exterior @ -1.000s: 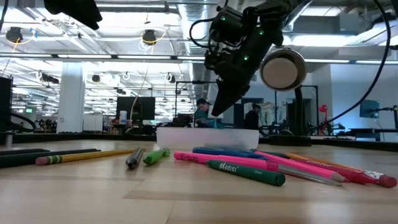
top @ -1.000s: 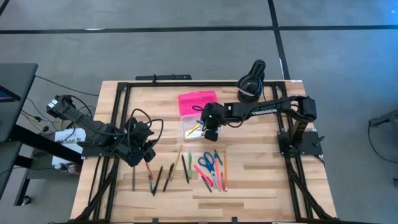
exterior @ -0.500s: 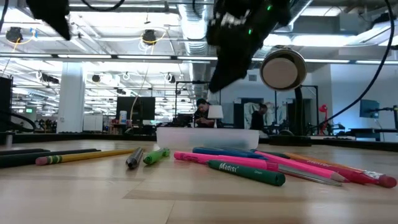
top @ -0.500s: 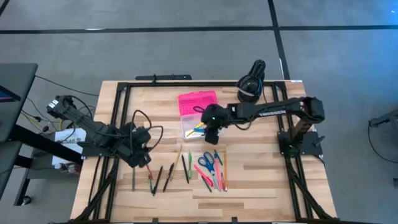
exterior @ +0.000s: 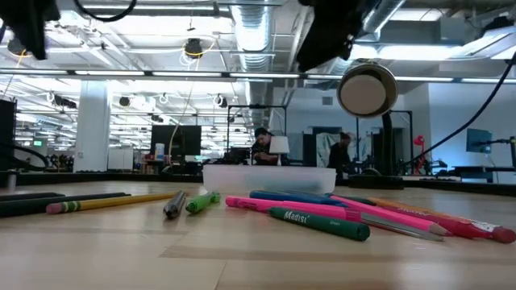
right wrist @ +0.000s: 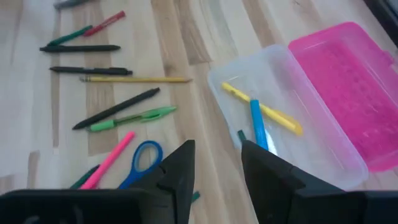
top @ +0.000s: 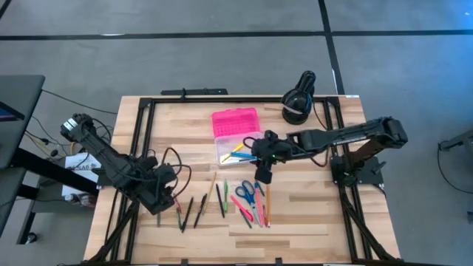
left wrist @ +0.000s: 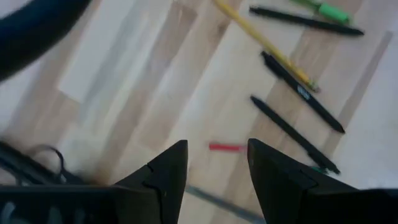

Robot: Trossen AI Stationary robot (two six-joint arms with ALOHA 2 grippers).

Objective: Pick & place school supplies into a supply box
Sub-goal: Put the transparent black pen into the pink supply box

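Right claw [top: 263, 176] hangs open and empty above the scissors [top: 246, 193]. They look light, stiff and slippery: pinch across the handles. Left claw [top: 158, 209] gapes empty near the tabletop's left edge.

You have one supply box [right wrist: 292, 106], its pink lid [right wrist: 345, 87] open, with three supplies inside: a yellow pen [right wrist: 261, 109], a blue pen [right wrist: 257, 124] and a dark-tipped one. One pair of scissors [top: 246, 193] lies on the table [top: 295, 214]. The loose pens and pencils number roughly a dozen; you cannot count them exactly.
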